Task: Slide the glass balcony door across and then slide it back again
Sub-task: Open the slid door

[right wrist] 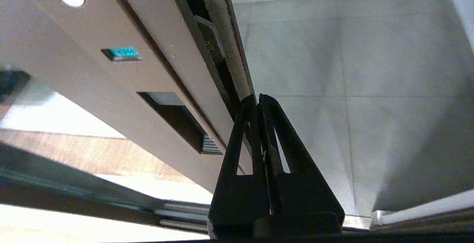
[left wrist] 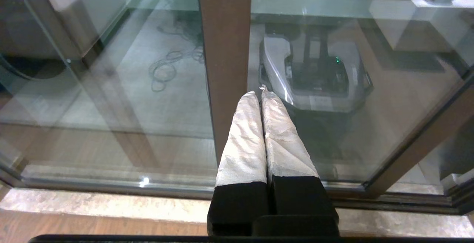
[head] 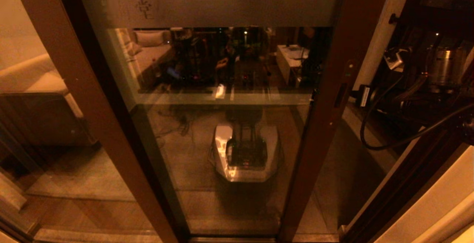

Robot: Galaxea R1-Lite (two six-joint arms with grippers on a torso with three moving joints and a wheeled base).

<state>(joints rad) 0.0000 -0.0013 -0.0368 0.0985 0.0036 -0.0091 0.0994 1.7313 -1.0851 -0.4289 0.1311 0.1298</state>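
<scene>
The glass balcony door fills the head view, with its frosted band and an etched character across the top. Its glass mirrors my own base. The door's right stile carries a recessed handle. My right gripper is shut and empty, tips at the fuzzy sealing strip on that stile's open edge. My left gripper, with white-wrapped fingers, is shut and empty, its tips low beside a brown stile. Contact there cannot be made out. It is out of the head view.
A gap with grey floor tiles lies to the right of the door's edge. The right arm and its black cables hang there, next to the outer jamb. A sofa shows through the left pane. The floor track runs along the bottom.
</scene>
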